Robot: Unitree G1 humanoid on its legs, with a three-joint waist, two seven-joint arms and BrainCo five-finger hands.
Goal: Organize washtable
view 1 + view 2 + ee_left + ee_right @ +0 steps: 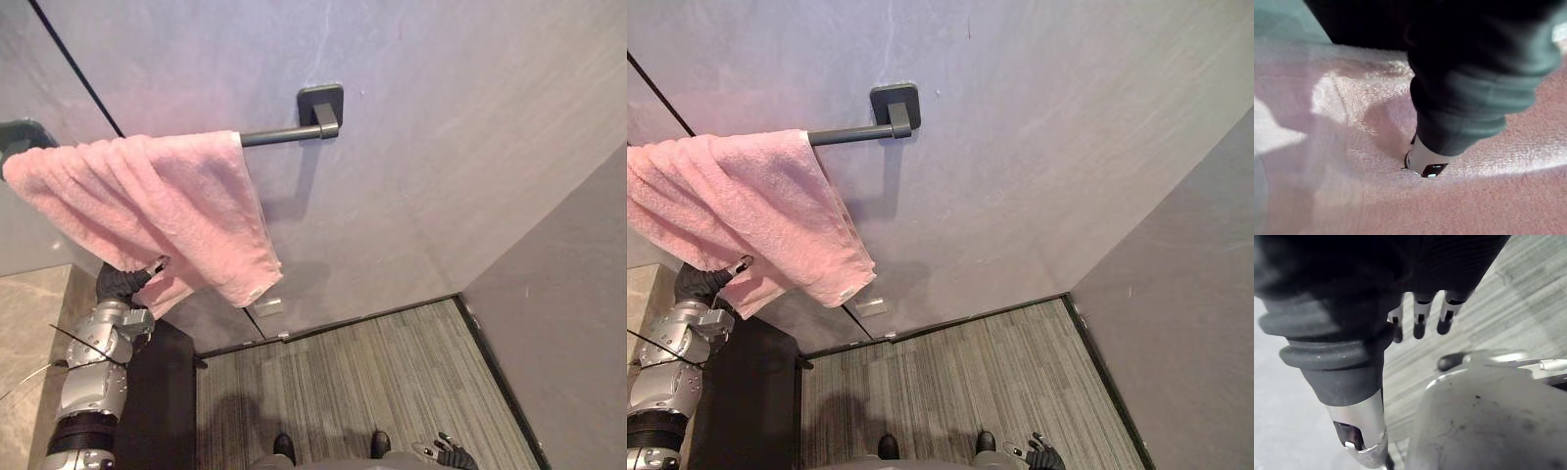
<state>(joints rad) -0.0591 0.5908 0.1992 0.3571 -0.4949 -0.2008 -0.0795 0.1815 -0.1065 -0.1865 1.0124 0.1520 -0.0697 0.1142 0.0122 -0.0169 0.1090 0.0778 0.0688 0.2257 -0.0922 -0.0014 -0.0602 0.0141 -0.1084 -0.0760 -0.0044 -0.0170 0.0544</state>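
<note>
The left robot hand (125,282) is up against the lower fold of the fluffy pink terry towel (147,206) with its fingers buried in the cloth, so I cannot tell whether it grasps or merely presses. The towel hangs bunched and crooked over the dark metal wall bar (284,134). The right robot hand (1419,323) hangs low over the striped grey floor (372,372), fingers slack, holding nothing.

Bathrm, pink towel (147,211), wall rail (284,134)
</note>
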